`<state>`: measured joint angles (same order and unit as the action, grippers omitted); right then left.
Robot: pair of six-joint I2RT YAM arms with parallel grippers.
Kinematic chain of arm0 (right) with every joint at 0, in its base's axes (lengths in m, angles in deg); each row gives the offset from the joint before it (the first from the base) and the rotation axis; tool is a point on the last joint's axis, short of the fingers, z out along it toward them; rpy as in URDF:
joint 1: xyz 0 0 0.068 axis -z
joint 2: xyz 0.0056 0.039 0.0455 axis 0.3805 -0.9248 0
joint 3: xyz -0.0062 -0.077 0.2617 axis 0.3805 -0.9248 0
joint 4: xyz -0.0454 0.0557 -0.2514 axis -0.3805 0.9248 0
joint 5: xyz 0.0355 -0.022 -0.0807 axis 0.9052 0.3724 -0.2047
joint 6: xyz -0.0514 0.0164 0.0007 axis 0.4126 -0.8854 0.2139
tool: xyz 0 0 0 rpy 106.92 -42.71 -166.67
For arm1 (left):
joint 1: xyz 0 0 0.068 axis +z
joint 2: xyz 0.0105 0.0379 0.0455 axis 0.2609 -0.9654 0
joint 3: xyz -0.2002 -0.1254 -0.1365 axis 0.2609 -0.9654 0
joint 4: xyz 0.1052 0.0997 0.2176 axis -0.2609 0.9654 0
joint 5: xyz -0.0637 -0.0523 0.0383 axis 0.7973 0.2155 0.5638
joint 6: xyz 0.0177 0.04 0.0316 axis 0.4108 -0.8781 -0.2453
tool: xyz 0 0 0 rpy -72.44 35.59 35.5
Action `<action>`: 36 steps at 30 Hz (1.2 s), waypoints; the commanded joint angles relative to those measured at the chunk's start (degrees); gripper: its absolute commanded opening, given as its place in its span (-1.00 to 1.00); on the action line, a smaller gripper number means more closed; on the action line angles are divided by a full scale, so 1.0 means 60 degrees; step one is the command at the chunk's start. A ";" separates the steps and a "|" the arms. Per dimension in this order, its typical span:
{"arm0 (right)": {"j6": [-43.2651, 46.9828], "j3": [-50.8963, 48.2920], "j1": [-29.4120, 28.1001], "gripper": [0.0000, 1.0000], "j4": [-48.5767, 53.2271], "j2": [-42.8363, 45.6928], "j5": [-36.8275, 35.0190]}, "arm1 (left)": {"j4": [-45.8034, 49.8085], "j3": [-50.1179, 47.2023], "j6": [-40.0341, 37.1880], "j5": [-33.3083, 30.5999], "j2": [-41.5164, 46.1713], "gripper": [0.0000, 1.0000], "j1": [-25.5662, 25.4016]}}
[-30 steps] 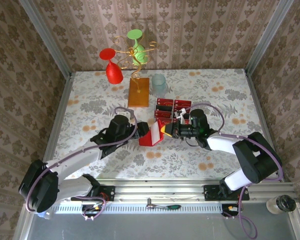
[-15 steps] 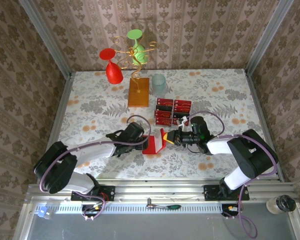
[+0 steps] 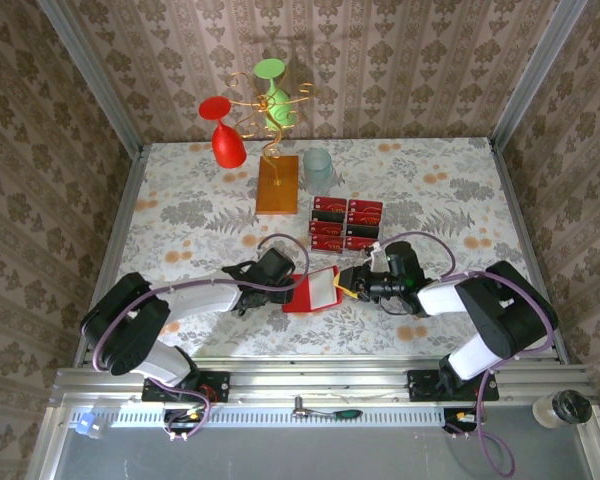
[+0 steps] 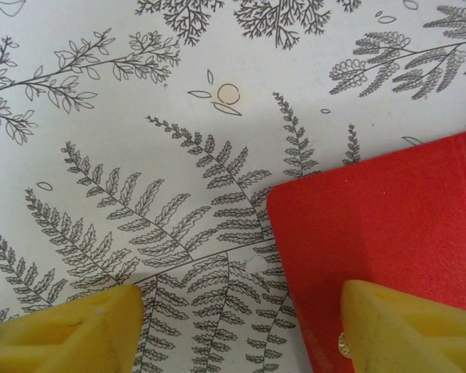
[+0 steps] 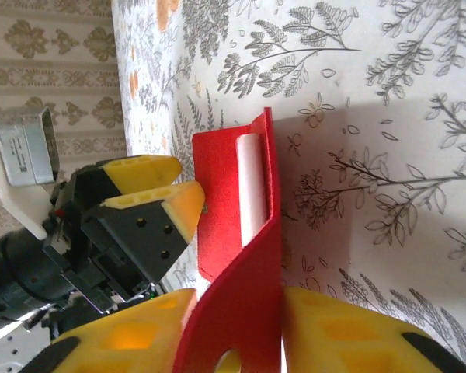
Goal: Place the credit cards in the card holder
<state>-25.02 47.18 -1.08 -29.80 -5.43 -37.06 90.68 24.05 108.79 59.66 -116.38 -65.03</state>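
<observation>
Looks like the opening step: spreading the holder [image 3: 318,290] flat on the table [image 3: 180,210] to bare its pale inside, with no card in it as far as can be seen. Lies right between the two claws, left edge beneath the left claw [image 4: 237,315], right flap standing up between the fingers of the right claw [image 5: 237,311]. Left claw spread wide, one finger over the holder's corner, the other over bare table, gripping nothing. Right claw part-spread astride the flap; cannot tell whether pinching it or merely flanking it. Cards [image 3: 346,222] racked in a neat block beyond the right claw, near it but apart, touched by neither claw. Judged barely begun, then: every card seemingly yet to go in. Next, probably: free the flap, draw the right claw clear without dragging the holder shut, swing over to the cards and take one by its edge. Awkward, that, with each leaning in its slot of the rack, so likely calling for a slide or a tilt first. Meanwhile, worth pinning the holder down with the left claw, lest the flap spring back.
</observation>
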 commanded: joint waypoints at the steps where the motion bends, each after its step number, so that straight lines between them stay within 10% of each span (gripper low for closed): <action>1: 0.0521 -0.0100 0.0174 -0.06 0.0925 0.0767 -0.0355 | 0.0189 0.0243 -0.0210 -0.0361 -0.0139 0.37 -0.0064; 8: 0.1610 0.0051 0.0397 0.04 0.3997 0.2960 -0.1039 | 0.0104 0.0288 -0.0352 -0.0584 -0.0327 0.37 -0.0028; 14: 0.2095 0.0633 0.0159 -0.28 0.5686 0.3876 -0.1272 | -0.0059 0.0341 -0.0444 -0.0577 -0.0512 0.37 0.0093; 23: 0.2163 0.2029 -0.1356 -0.72 0.5243 0.1992 -0.1923 | 0.0035 0.0368 -0.0493 -0.0647 -0.0443 0.36 0.0240; 36: 0.2361 0.1380 -0.0387 -0.90 0.4253 0.0481 -0.2185 | 0.0182 -0.0069 -0.0121 -0.0694 0.0053 0.35 0.0160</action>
<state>-12.13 57.28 -4.49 -2.26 -1.22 -48.78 89.81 24.71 107.17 56.80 -117.82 -64.01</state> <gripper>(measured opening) 0.066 0.674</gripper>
